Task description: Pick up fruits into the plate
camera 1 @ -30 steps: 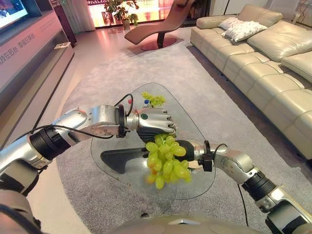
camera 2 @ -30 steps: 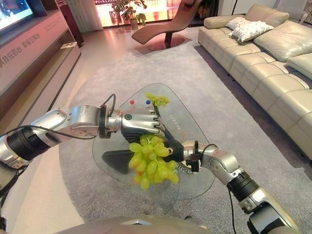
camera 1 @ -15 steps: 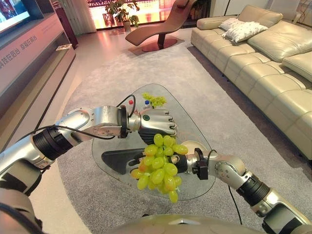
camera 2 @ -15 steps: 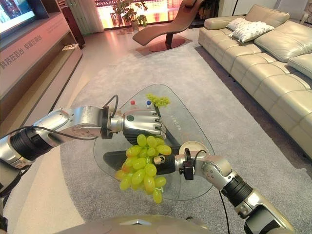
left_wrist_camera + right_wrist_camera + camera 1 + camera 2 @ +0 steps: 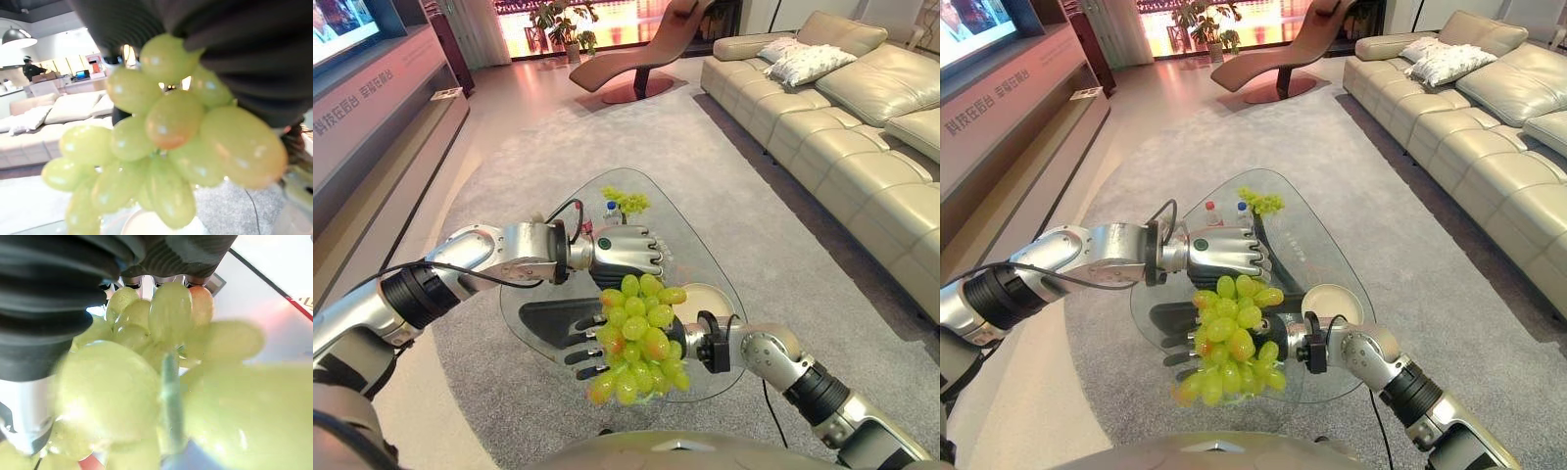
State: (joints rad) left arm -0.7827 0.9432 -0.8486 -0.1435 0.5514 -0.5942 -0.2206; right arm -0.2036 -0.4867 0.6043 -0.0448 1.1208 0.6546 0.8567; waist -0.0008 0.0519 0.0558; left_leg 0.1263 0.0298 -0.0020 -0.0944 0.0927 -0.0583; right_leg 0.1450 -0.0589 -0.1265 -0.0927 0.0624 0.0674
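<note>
Right hand (image 5: 590,343), fingers spread out straight, is under a grape bunch (image 5: 638,336) above the near part of the glass table (image 5: 700,245); the grapes cover most of the palm. Left hand (image 5: 625,255) sits just behind and above the bunch, fingers curled (whether it grips the stem: can't tell). Plate (image 5: 709,301) lies on the table right of the grapes, a second bunch (image 5: 625,201) and a small bottle (image 5: 611,210) at the far edge.

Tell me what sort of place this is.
Most likely a living room or a showroom set up as one: a cream leather sofa, a brown lounge chair and a glass coffee table on grey carpet.
</note>
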